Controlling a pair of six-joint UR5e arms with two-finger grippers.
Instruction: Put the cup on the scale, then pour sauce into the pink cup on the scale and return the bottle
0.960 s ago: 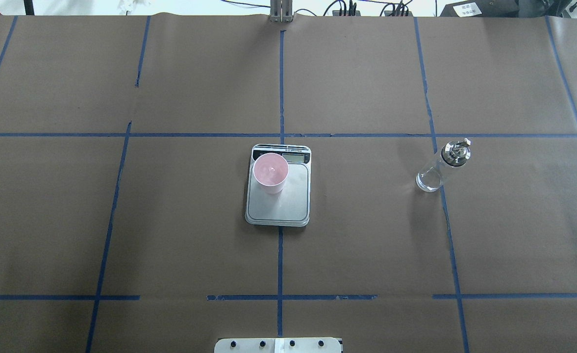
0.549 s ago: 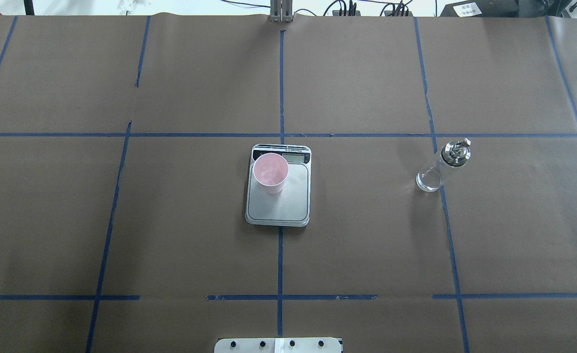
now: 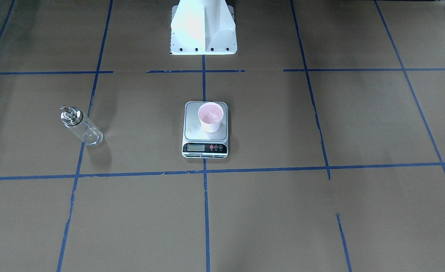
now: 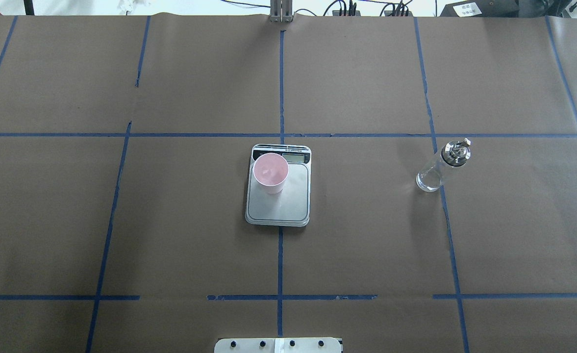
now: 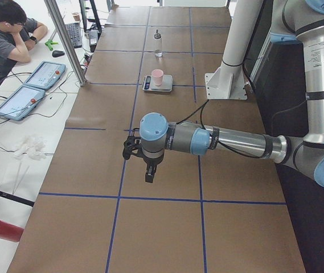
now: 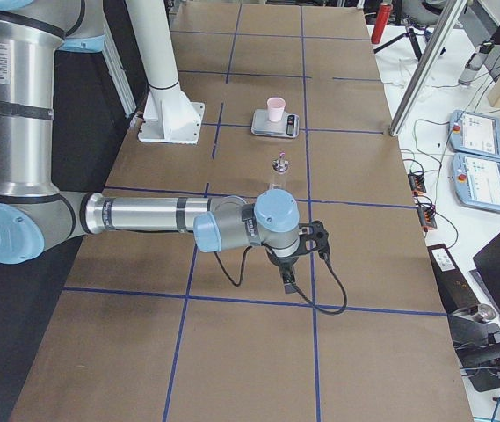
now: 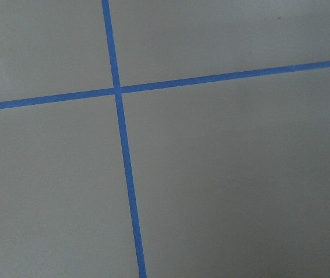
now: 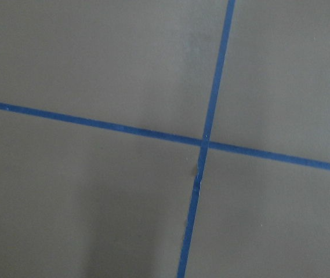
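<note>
**Cup on the scale, bottle standing free**

In front of the robot, the cup (image 4: 270,172) stands upright on the scale (image 4: 288,206), on the platform's left part, toward the display. So the first step is done. To the robot's right, well apart, the bottle (image 4: 440,166) stands upright on the worktop (image 4: 366,255), held by nothing. I cannot see whether the sauce is in the cup; if it is, I judge the task complete. The left gripper (image 5: 148,175) and the right gripper (image 6: 286,281) hang over the worktop's two ends; released or clenched, I cannot tell. The brown worktop carries blue tape lines (image 4: 280,260). Beyond its far edge lie cables (image 4: 347,7), and an operator (image 5: 8,40) sits at a desk.
</note>
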